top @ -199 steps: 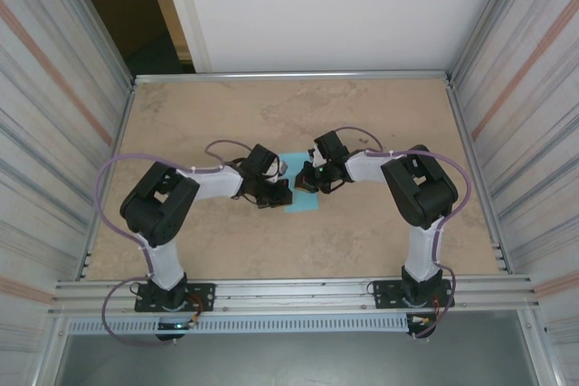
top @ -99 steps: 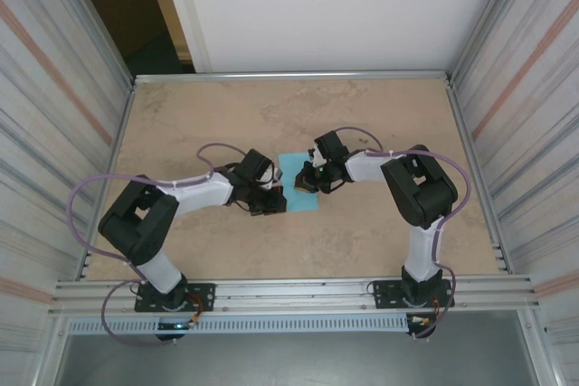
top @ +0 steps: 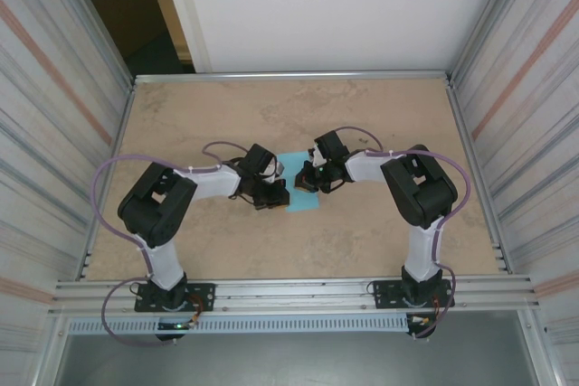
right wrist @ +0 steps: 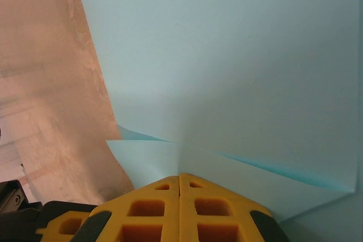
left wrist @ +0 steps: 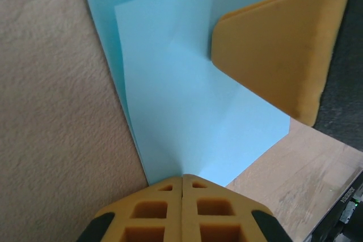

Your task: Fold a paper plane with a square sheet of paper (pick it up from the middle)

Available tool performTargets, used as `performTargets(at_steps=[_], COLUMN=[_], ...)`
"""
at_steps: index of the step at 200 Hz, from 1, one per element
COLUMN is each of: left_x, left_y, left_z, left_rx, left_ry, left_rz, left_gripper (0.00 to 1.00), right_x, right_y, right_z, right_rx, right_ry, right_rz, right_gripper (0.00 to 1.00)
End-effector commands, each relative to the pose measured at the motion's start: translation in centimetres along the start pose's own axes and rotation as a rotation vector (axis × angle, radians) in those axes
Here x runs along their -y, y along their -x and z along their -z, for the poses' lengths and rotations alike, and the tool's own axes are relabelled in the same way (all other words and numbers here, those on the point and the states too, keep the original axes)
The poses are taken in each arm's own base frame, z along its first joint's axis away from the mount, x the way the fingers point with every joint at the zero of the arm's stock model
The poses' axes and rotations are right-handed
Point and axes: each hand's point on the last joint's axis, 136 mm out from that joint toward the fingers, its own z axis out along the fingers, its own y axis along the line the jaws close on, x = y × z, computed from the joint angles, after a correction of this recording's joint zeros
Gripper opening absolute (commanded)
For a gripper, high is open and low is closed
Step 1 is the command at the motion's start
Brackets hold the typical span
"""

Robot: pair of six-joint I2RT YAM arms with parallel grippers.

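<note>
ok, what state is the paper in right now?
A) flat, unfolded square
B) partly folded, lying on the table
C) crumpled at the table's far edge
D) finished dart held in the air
B: the left wrist view shows the square sheet of paper lying on the table with overlapping folded layers, with the left gripper and right gripper both shut at it.

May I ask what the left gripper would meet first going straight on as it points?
The folded light-blue paper, whose edge lies at the left gripper; beyond it, probably the right gripper's yellow pad.
</note>
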Motion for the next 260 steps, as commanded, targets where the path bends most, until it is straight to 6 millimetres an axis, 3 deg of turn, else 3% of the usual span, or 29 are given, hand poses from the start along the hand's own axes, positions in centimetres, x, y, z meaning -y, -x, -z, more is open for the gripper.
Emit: performTargets(at_steps=[1, 24, 40, 91, 118, 146, 163, 211, 260], left_x=[0.9, 2.3, 2.5, -0.4, -2.3, -3.9, -4.3, -4.3, -4.0], left_y=[0.4, 1.2, 1.5, 0.2, -1.0, -2.4, -2.8, -2.8, -2.7], left_z=[0.9, 2.0, 1.7, -0.3, -0.6, -1.1, -1.2, -1.2, -1.1], left_rx=[0.019, 0.056, 0.057, 0.003, -0.028, -0.059, -0.065, -0.054, -0.052], left_ry=[-0.026, -0.061, -0.073, 0.002, 0.061, 0.101, 0.106, 0.101, 0.087], left_rz=[-0.014, -0.050, -0.045, 0.026, 0.058, 0.087, 0.100, 0.096, 0.095], left_gripper=[0.00, 0.00, 0.00, 0.00, 0.00, 0.00, 0.00, 0.00, 0.00], right_x=[7.2, 7.2, 7.3, 6.6, 4.5, -0.1, -1.6, -0.1, -1.4], right_y=[-2.1, -2.2, -2.2, -1.9, -1.2, -0.6, -1.3, -3.4, -3.6], right_z=[-1.3, -1.4, -1.5, -1.2, -0.8, 0.2, 0.8, 1.7, 1.0], right_rx=[-0.039, -0.041, -0.041, -0.030, -0.015, -0.004, -0.009, 0.012, -0.017], right_ry=[-0.239, -0.240, -0.242, -0.223, -0.159, -0.058, -0.043, -0.098, -0.077], right_rz=[-0.110, -0.111, -0.111, -0.101, -0.044, 0.101, 0.154, 0.114, 0.149], right_gripper=[0.00, 0.00, 0.00, 0.00, 0.00, 0.00, 0.00, 0.00, 0.00])
